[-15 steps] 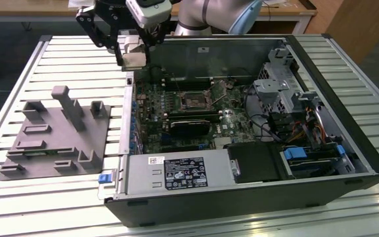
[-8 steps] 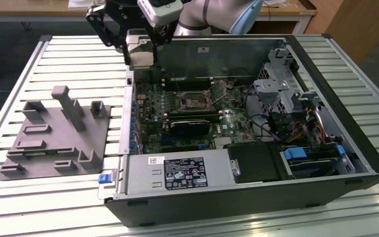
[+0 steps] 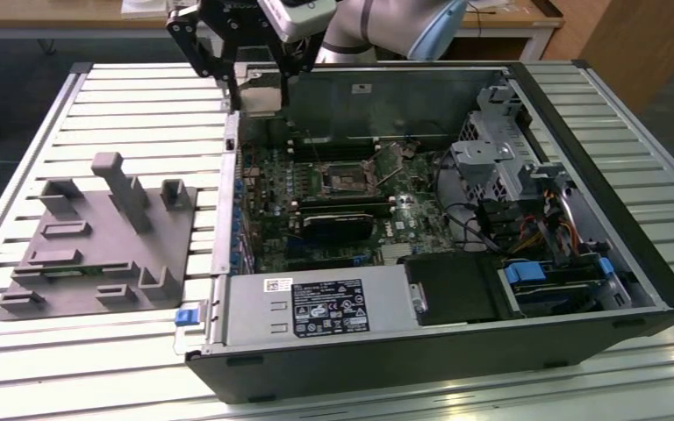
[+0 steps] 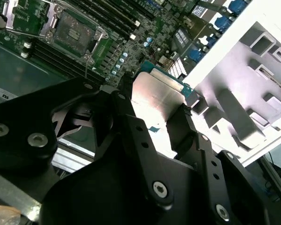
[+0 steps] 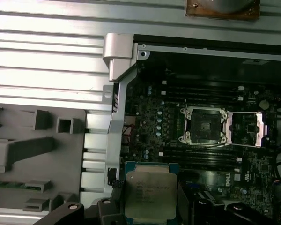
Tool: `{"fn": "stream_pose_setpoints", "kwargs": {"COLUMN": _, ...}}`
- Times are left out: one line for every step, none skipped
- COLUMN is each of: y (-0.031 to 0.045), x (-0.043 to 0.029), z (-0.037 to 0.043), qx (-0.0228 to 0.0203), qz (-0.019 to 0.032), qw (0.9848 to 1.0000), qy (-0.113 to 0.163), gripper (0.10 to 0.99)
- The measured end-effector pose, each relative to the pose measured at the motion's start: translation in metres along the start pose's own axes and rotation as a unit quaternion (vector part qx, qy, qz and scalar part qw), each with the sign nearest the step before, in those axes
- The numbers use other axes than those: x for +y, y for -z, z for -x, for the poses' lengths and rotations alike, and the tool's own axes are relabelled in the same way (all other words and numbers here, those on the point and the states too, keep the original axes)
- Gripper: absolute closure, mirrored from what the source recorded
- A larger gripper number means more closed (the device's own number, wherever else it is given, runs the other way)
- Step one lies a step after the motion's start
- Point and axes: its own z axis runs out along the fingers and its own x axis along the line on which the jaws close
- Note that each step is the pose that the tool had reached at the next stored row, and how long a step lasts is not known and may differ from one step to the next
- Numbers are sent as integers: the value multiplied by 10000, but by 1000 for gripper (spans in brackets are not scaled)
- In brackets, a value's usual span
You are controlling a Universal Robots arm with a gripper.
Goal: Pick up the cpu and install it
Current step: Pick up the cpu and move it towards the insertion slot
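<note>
The cpu [image 3: 262, 91], a flat square chip with a pale silver top, hangs above the back left corner of the open computer case [image 3: 618, 219]. My gripper [image 3: 260, 84] is shut on it, one black finger on each side. In both wrist views the cpu [image 5: 150, 193] [image 4: 157, 93] sits between the black fingers [image 4: 129, 117], metal top facing the first wrist camera. The motherboard socket [image 3: 343, 180] lies open and empty inside the case, below and towards the exterior view's right of the chip. Its load plate [image 5: 246, 129] is swung aside next to the socket [image 5: 203, 125].
A grey fixture plate [image 3: 91, 241] with upright blocks lies on the slatted table at the exterior view's left of the case. Inside the case are memory sticks [image 3: 337, 209], a power supply [image 3: 313, 307] at the front and a drive cage [image 3: 495, 158] with cables at the right.
</note>
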Motion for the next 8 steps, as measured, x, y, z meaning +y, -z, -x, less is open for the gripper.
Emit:
{"fn": "stream_pose_setpoints", "kwargs": {"y": -3, "x": 15, "z": 18, "qx": 0, "qz": 0, "qw": 10000, "qy": 0, "gripper": 545}}
{"fn": "stream_pose_setpoints", "kwargs": {"y": -5, "x": 29, "z": 35, "qx": 0, "qz": 0, "qw": 10000, "qy": 0, "gripper": 545}}
{"fn": "stream_pose_setpoints", "kwargs": {"y": -7, "x": 42, "z": 52, "qx": 0, "qz": 0, "qw": 10000, "qy": 0, "gripper": 545}}
{"fn": "stream_pose_setpoints", "kwargs": {"y": -9, "x": 55, "z": 69, "qx": 0, "qz": 0, "qw": 10000, "qy": 0, "gripper": 545}}
{"fn": "stream_pose_setpoints", "kwargs": {"y": -11, "x": 69, "z": 87, "qx": 1, "qz": 0, "qw": 10000, "qy": 0, "gripper": 545}}
{"fn": "stream_pose_setpoints", "kwargs": {"y": -14, "x": 83, "z": 104, "qx": 0, "qz": 0, "qw": 10000, "qy": 0, "gripper": 545}}
{"fn": "stream_pose_setpoints", "kwargs": {"y": -16, "x": 96, "z": 121, "qx": 0, "qz": 0, "qw": 10000, "qy": 0, "gripper": 545}}
{"fn": "stream_pose_setpoints", "kwargs": {"y": -18, "x": 110, "z": 138, "qx": 0, "qz": 0, "qw": 10000, "qy": 0, "gripper": 545}}
